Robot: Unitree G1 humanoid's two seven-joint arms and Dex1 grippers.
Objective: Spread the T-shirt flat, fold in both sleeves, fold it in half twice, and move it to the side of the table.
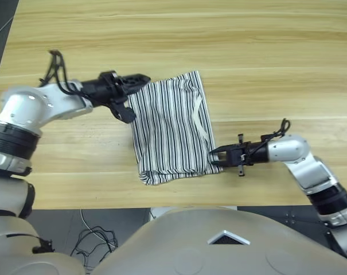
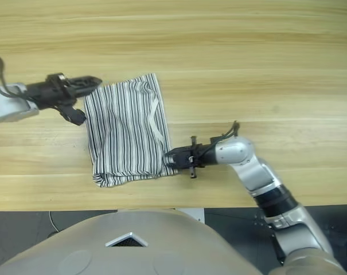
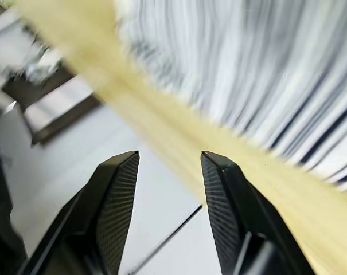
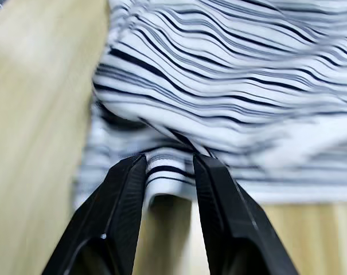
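Nearest, the right gripper (image 1: 213,154) lies low over the table (image 1: 265,57), close to its front edge, at the near right corner of the T-shirt (image 1: 167,129). In the right wrist view its two fingers (image 4: 127,200) stand a little apart with the shirt's hem lying between the tips; they are not closed on it.

The left gripper (image 1: 143,80) sits at the far left corner of the shirt, tips just at the cloth edge. Its fingers (image 3: 119,200) are parted wider and hold nothing.

The shirt, black-and-white striped, lies folded into a rough upright rectangle in the middle of the table's near half, somewhat rumpled along its near edge. A white neckband (image 1: 199,117) shows along its right side.

The table is pale wood with long grain running side to side. Dark grey floor (image 1: 1,23) shows past the far left corner, and loose cables (image 1: 93,236) lie on the floor below the front edge.
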